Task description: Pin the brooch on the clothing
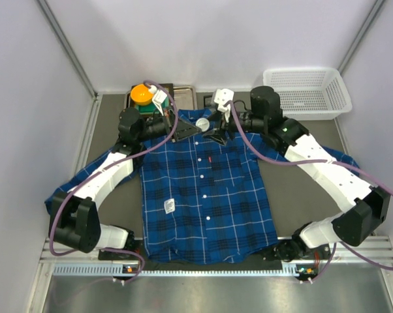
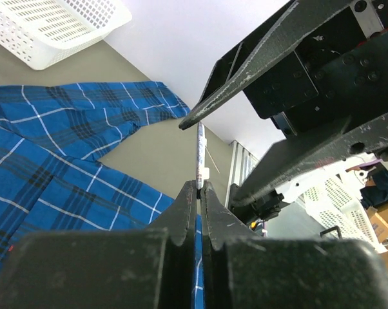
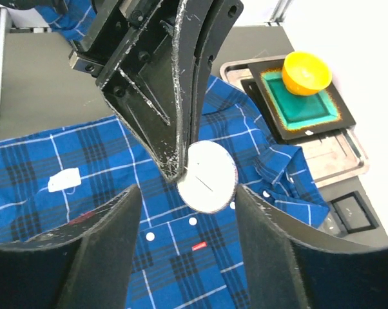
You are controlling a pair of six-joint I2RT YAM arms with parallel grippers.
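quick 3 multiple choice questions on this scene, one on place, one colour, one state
1. Where does the white basket sit?
A) far right corner
B) on the shirt
C) between the arm bases

2. What colour is the bowl?
A) blue
B) orange
C) white

3. How is the left claw?
A) wide open
B) shut on the brooch
C) shut on a sleeve

Answers:
1 A, it stands at the top view's upper right.
2 B, plainly orange in the right wrist view.
3 B, it pinches the brooch's edge.

One shirt [image 1: 209, 195], one brooch [image 1: 202, 124], one orange bowl [image 1: 142, 93], one white basket [image 1: 314, 103]
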